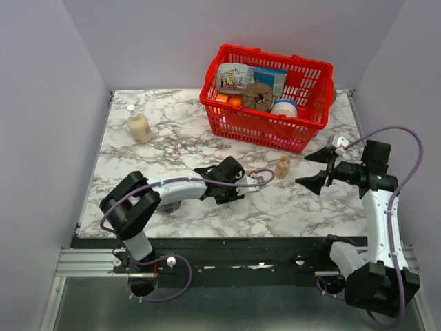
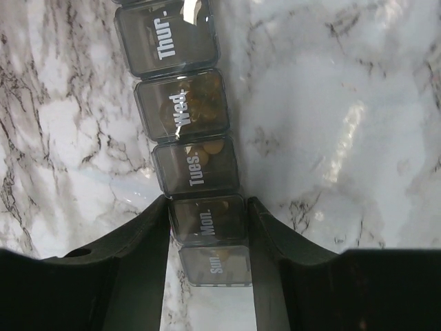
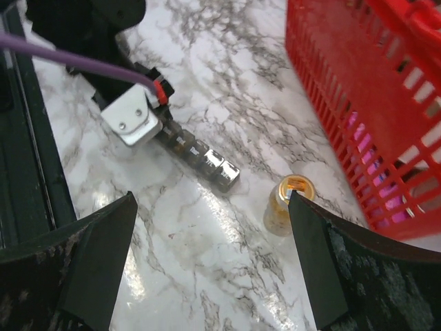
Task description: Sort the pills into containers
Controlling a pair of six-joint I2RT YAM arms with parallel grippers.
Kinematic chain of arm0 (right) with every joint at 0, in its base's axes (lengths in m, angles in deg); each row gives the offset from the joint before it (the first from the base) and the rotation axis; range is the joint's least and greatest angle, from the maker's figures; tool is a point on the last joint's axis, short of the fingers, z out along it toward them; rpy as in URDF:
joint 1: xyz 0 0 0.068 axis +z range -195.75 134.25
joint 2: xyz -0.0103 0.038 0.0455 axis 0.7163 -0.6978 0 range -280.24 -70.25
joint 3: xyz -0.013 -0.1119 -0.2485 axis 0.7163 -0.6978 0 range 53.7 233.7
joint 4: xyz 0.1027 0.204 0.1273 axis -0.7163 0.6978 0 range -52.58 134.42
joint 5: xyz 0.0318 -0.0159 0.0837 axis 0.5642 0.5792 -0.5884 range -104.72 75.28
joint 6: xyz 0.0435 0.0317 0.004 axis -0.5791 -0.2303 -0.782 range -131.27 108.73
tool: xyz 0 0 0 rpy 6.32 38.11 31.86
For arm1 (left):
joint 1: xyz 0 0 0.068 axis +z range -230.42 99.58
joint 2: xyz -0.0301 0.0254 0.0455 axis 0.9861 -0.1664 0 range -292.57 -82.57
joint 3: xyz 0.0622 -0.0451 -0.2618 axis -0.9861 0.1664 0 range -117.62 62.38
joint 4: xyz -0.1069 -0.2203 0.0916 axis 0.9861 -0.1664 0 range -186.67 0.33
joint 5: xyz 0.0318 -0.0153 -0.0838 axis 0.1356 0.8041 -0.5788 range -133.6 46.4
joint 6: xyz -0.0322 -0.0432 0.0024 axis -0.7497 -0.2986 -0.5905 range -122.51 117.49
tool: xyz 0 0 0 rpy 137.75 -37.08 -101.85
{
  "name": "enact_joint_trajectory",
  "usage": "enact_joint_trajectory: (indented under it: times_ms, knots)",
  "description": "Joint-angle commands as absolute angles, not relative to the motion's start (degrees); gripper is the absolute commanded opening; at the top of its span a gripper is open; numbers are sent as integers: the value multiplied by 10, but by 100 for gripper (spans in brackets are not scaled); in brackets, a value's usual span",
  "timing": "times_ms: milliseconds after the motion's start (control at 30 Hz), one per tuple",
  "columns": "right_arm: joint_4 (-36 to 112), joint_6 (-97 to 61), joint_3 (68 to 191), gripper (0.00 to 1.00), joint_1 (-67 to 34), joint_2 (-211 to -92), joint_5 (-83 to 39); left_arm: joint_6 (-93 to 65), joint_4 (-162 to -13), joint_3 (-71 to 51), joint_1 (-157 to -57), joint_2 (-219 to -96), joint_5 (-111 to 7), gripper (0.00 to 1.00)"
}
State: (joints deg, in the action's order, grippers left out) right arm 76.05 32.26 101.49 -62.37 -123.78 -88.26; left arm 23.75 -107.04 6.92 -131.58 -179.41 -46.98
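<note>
The dark grey pill organiser [image 2: 180,110] lies on the marble, lids marked Sun to Thur in the left wrist view. Tan-brown pills [image 2: 200,96] show through the Wed, Tues and Mon lids. My left gripper [image 2: 208,207] is shut on the organiser's Mon and Sun end; it also shows in the top view [image 1: 249,181]. The small clear bottle [image 1: 282,167] stands upright just right of the organiser [image 1: 263,176], with a mass of pills [image 3: 278,218] inside. My right gripper [image 1: 320,169] is open and empty, just right of the bottle [image 3: 284,205], not touching it.
A red mesh basket [image 1: 303,127] full of goods stands at the back right, close behind the bottle. A cream pump bottle [image 1: 139,126] stands at the back left. The table's black front rail [image 1: 227,243] runs along the near edge.
</note>
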Motion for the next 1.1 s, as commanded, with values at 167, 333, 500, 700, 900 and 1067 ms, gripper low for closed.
enact_joint_trajectory:
  times_ms: [167,333,500,700,900,1067]
  knots:
    - [881,707,949,100,-446,-1248,-769,338,-1094,148,-1277,-1713,-606,31]
    - [710,598,926,100,-343,-1282,-741,330,-1093,157,-1276,-1685,-635,30]
    - [621,547,951,100,-230,-1354,-682,317,-1080,177,-1276,-1648,-644,29]
    - [534,516,940,99,-158,-1399,-653,301,-1064,201,-1276,-1590,-654,28]
    - [474,446,948,95,-125,-1426,-633,288,-1058,208,-1276,-1554,-666,27]
    - [483,423,976,88,-109,-1463,-632,278,-1060,205,-1276,-1544,-672,27]
